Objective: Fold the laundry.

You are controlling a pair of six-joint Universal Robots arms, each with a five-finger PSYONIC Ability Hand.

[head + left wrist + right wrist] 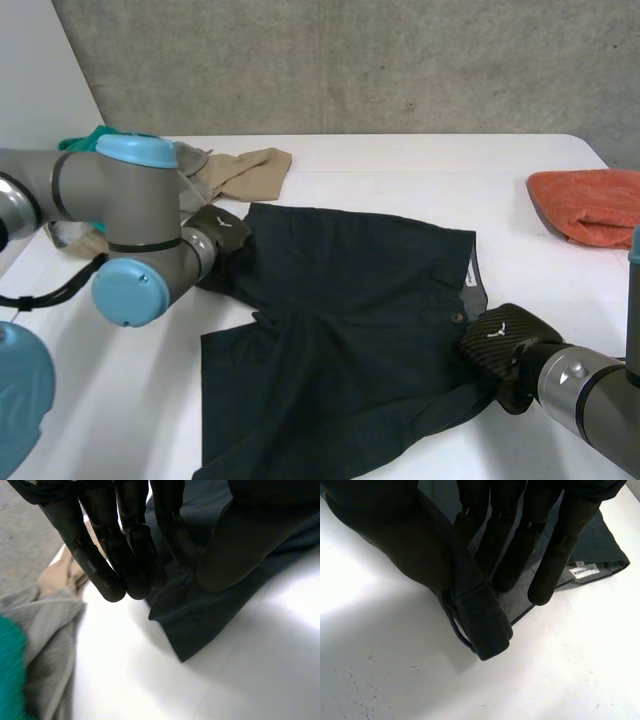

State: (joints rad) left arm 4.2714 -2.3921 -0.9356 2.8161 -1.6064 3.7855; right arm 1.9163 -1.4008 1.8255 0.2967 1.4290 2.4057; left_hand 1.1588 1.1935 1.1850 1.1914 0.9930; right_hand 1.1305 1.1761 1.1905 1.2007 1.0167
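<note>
Dark shorts (340,320): soft, light, limp | left hand (130,545) pinches leg hem (190,630) | right hand (410,535) pinches waistband corner (480,625) | grip corners.

White table (400,160), grey concrete wall (350,60) behind.

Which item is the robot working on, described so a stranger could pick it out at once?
At the middle of the white table, the dark shorts lie spread out, the left hand pinching a leg hem and the right hand the waistband. Unlike the tan garment and orange towel off to the sides, they are almost black.
</note>
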